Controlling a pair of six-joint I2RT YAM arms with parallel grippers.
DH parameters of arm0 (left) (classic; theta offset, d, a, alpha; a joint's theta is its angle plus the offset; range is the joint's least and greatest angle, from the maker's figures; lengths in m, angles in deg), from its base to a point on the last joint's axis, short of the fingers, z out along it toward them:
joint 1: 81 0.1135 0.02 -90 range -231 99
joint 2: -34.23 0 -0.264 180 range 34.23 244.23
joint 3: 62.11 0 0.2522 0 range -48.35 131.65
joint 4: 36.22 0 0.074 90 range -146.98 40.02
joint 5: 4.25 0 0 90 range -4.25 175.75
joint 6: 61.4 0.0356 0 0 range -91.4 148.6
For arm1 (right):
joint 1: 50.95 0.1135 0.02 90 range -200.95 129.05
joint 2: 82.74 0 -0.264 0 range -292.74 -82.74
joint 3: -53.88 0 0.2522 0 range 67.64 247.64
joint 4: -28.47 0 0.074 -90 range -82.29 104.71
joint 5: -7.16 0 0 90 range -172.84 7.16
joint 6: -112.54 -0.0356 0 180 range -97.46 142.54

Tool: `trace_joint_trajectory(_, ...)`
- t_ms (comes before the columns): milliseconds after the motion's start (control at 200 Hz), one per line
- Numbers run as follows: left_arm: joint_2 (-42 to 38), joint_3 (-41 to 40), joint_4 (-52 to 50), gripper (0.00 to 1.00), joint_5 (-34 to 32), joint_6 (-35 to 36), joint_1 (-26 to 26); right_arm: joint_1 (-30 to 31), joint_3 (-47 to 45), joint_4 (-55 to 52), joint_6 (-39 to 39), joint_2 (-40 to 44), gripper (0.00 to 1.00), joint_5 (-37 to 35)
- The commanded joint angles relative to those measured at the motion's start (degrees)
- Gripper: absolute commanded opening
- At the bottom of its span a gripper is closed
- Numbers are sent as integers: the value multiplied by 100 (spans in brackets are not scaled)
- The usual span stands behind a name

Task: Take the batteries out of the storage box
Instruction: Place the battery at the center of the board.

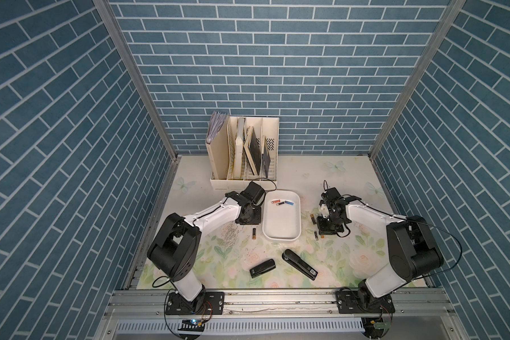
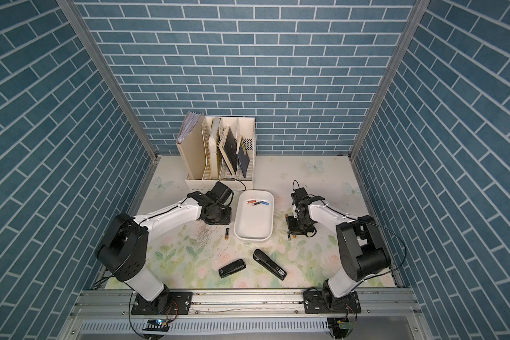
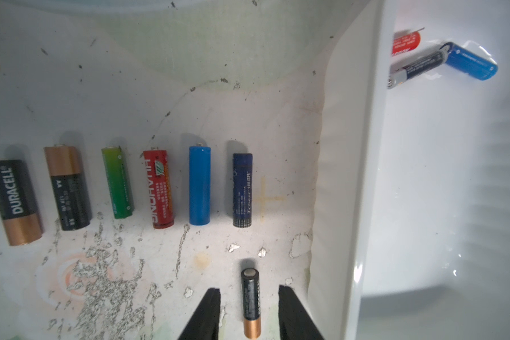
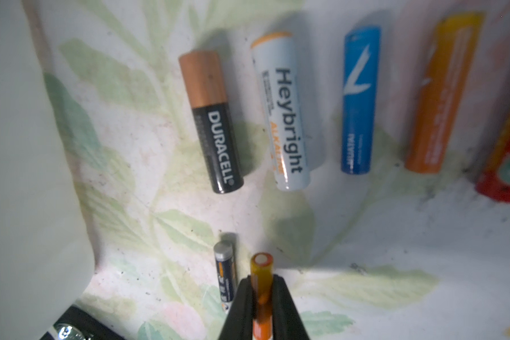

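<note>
Storage box (image 1: pixel 280 226) sits centre frame in both top views, just below the middle. A few batteries (image 1: pixel 281 202) lie bunched at its upper end and the rest of its floor is bare, so the task looks mostly done.

Left tool (image 3: pixel 249 290): jaws apart, straddling a black-and-gold cell (image 3: pixel 251 303) that lies flat on the tabletop (image 3: pixel 159 88). There's a gap on both sides and it grips nothing. A row of six cells (image 3: pixel 199 185) lies beyond it, spaced and parallel. This reads as the start of a second row.

Right tool (image 4: pixel 262 279): clamped on an orange cell (image 4: pixel 261 265), which is held along the jaws, end cap toward the camera, low over the tabletop. A slim navy cell (image 4: pixel 225 262) lies just beside it, and another row of cells (image 4: pixel 283 112) lies further on. My guess is it's lining up parallel to that neighbour.

Why two sets of rows: each arm unloads onto its own side of the box, so neither reaches across.

Clearances:
- Left tool works just beside the box's outer wall (image 3: pixel 351 176), so the jaw on that side has little room.
- Right tool's tight spot is the navy cell. Opening wide could nudge it, and round cells roll.
- File holder (image 1: pixel 243 153) stands close above the box in the top views and limits approach from there.
- Two staplers (image 1: pixel 262 268) sit lower centre, close below the box, with only a little open tabletop between them and its lower rim.
</note>
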Motion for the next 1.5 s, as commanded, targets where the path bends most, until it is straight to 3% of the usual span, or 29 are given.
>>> trace_joint_trajectory(0, 58, 77, -119, 39, -2, 43, 25, -40, -101, 25, 63, -108, 14, -69)
trace_joint_trajectory(955, 16, 55, -136, 39, -7, 26, 29, -49, -116, -63, 90, -102, 20, -212)
trace_joint_trajectory(1495, -24, 709, -672, 42, -384, 117, 20, -47, 283, -321, 79, 76, 21, -156)
